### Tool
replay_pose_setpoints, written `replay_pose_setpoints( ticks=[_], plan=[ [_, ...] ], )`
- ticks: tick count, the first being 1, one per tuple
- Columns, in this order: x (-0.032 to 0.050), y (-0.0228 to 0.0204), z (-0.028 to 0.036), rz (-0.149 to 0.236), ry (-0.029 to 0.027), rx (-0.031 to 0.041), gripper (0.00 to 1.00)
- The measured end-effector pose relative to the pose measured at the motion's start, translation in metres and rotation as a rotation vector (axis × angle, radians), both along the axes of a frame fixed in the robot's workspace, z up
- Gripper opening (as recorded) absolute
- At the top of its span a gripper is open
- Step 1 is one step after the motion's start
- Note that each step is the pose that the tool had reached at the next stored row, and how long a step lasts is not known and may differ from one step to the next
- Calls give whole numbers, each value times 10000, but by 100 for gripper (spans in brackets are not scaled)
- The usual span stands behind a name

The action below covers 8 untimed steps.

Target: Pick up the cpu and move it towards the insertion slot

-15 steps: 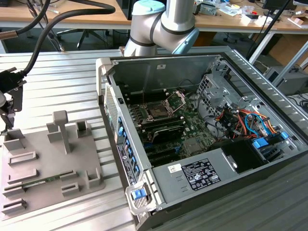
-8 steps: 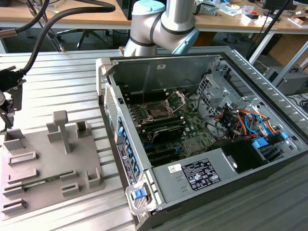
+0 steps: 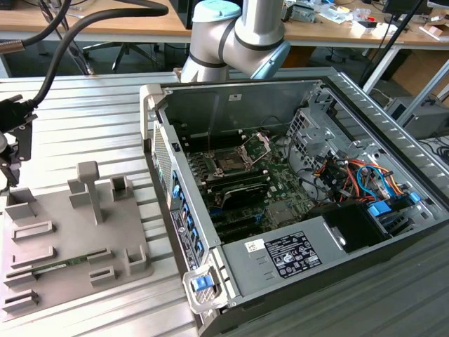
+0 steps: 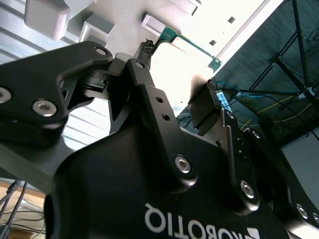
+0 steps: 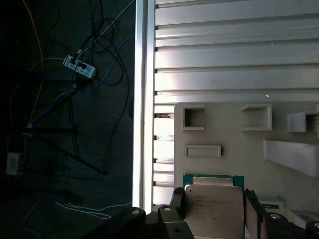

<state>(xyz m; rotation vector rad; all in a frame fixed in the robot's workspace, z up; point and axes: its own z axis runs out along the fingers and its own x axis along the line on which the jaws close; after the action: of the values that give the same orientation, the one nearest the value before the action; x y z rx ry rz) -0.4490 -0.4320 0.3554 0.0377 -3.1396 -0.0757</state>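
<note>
In the first wrist view the cpu (image 5: 214,206), a silvery square chip with a thin green rim, sits between my gripper's (image 5: 214,199) two black fingers (image 5: 177,198), which press against its opposite edges. Behind it lies the grey plastic tray (image 5: 224,164). The exterior view puts the gripper (image 3: 10,151) at the far left edge, over the tray's (image 3: 70,232) far corner. The insertion slot (image 3: 230,163), a dark socket with its silver retaining plate (image 3: 257,145) hinged up, lies inside the open computer case, well toward the exterior view's right of the gripper.
The open case's near wall (image 3: 179,210) stands between tray and motherboard. A long green memory stick (image 3: 66,263) lies on the tray, also in the second wrist view (image 4: 192,44). Upright tray posts (image 3: 88,186) rise nearby. The arm's base (image 3: 238,35) stands behind the case.
</note>
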Motion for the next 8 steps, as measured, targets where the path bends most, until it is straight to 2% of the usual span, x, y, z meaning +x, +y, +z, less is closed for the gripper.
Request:
replay_pose_setpoints(
  ticks=[8],
  plan=[
    [0, 0, 19, 0, 0, 0, 55]
  ],
)
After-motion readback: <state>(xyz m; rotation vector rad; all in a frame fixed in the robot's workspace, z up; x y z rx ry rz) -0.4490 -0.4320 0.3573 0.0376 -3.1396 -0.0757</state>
